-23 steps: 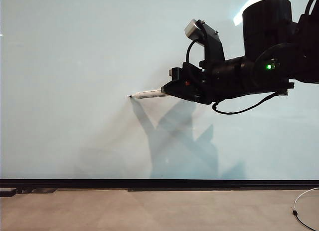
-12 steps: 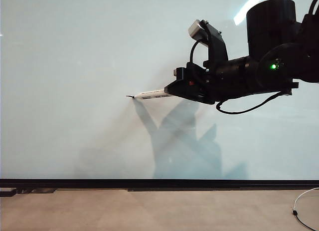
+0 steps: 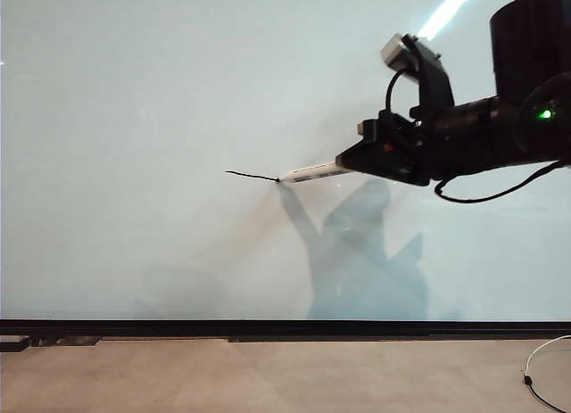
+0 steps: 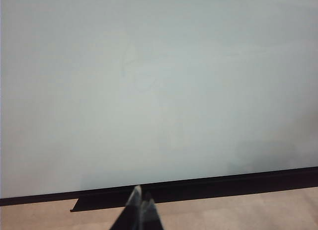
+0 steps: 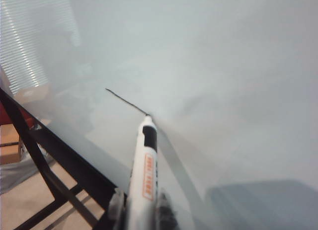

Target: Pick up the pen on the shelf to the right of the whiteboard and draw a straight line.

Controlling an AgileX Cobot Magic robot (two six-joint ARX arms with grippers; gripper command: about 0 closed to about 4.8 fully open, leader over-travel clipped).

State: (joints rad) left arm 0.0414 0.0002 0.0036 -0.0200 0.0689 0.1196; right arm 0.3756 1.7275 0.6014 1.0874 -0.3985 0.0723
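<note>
The black two-finger right gripper (image 3: 350,166) reaches in from the upper right of the exterior view, its jaws pinching the slim whitish-grey pen (image 3: 308,173) by the rear of the barrel. The pen lies nearly level, pointing toward the frame's left, and its dark tip touches the large glossy pale grey-blue whiteboard (image 3: 134,92) just right of centre. From that tip a thin black straight line (image 3: 252,175) runs a short way left across the board, sloping slightly upward at its far end. A dark shadow of arm and pen falls on the board below and right of the stroke.

In the right wrist view the pen (image 5: 144,170), white with a black band and an orange label, juts out of the right gripper (image 5: 141,212) at the bottom edge, and the line (image 5: 126,102) trails away from its tip toward the upper left over the whiteboard (image 5: 223,66).

In the left wrist view the left gripper (image 4: 140,212) sits at the bottom centre of the frame, its 2 dark fingers pressed together with nothing between them, well short of the whiteboard (image 4: 159,81), whose thin black bottom strip (image 4: 223,183) borders the beige floor (image 4: 248,212).

A white cable (image 3: 540,364) curls on the floor at the exterior view's lower right.
</note>
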